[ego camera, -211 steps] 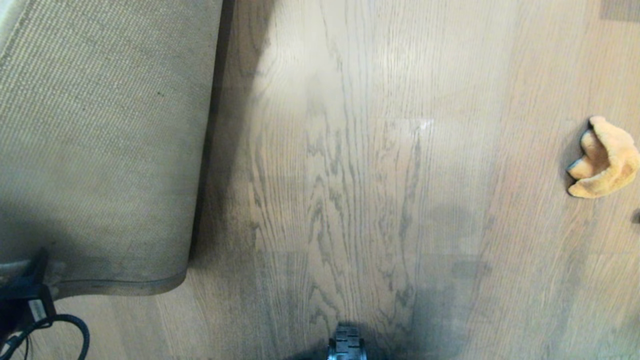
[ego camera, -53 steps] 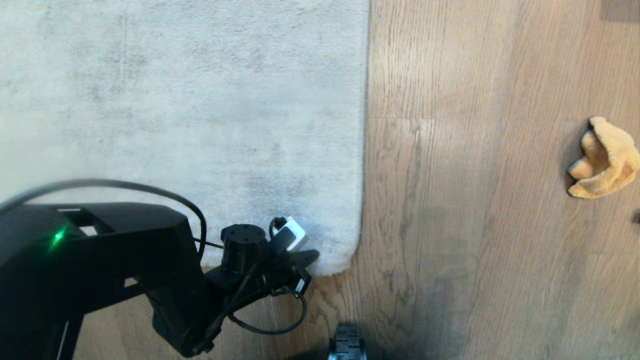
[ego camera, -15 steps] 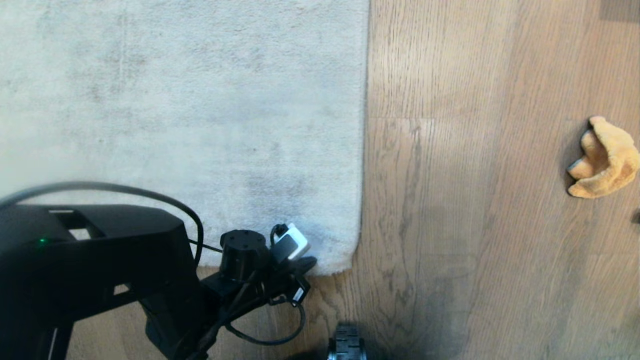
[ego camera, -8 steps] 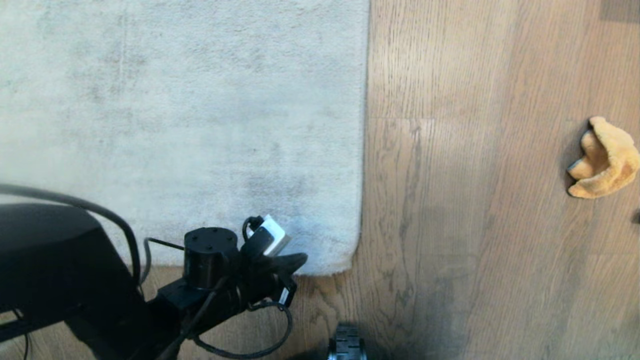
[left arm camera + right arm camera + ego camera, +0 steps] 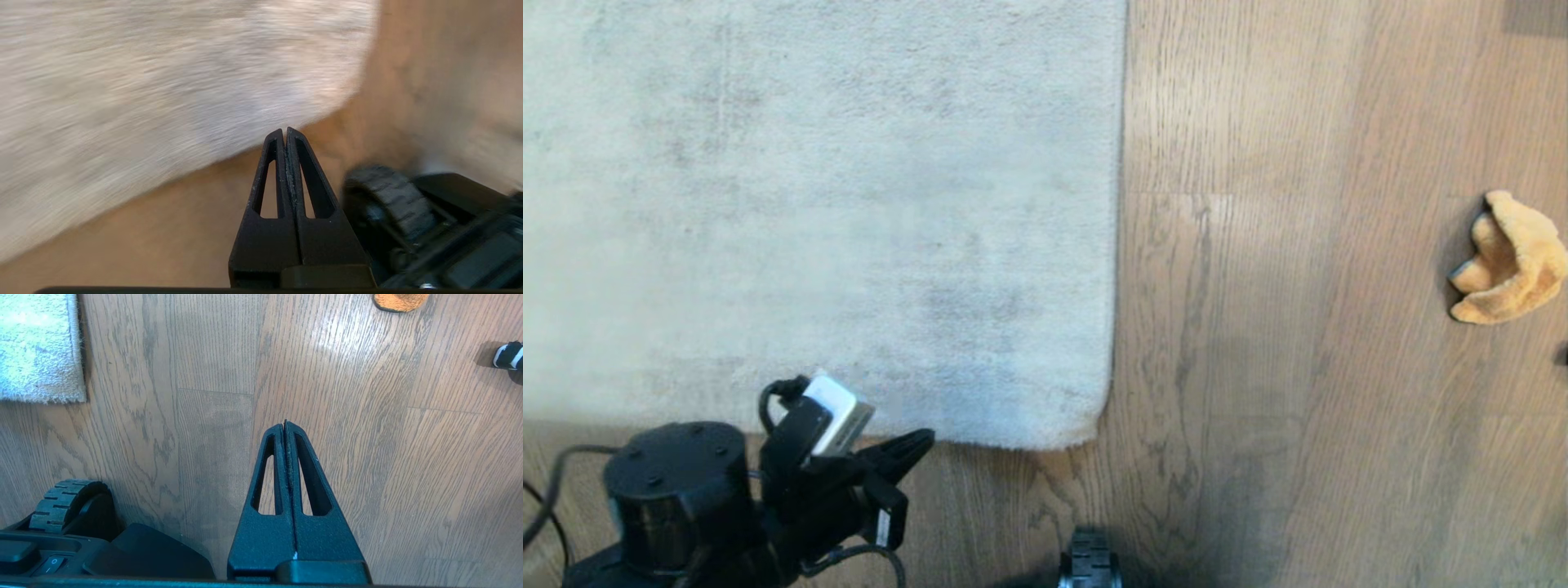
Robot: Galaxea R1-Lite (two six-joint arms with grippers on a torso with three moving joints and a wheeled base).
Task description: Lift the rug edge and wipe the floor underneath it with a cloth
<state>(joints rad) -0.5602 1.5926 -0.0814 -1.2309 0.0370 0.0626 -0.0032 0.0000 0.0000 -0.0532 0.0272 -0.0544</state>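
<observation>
- Head view: rug [image 5: 833,204] lies flat on the floor [image 5: 1258,327], pile side up, rounded corner of the rug edge [image 5: 1094,420] down on the planks
- left gripper [image 5: 915,445] low at the near rug border, jaws pressed together, holding nothing; tips sit over bare floor just beside the border
- cloth [image 5: 1511,261] crumpled on the floor, well apart from the rug, far right
- right gripper [image 5: 285,428] hangs over bare planks, jaws together, empty
- robot wheel [image 5: 1089,563] at the bottom edge
- small black-and-white thing [image 5: 508,355] near the cloth, can't tell what
</observation>
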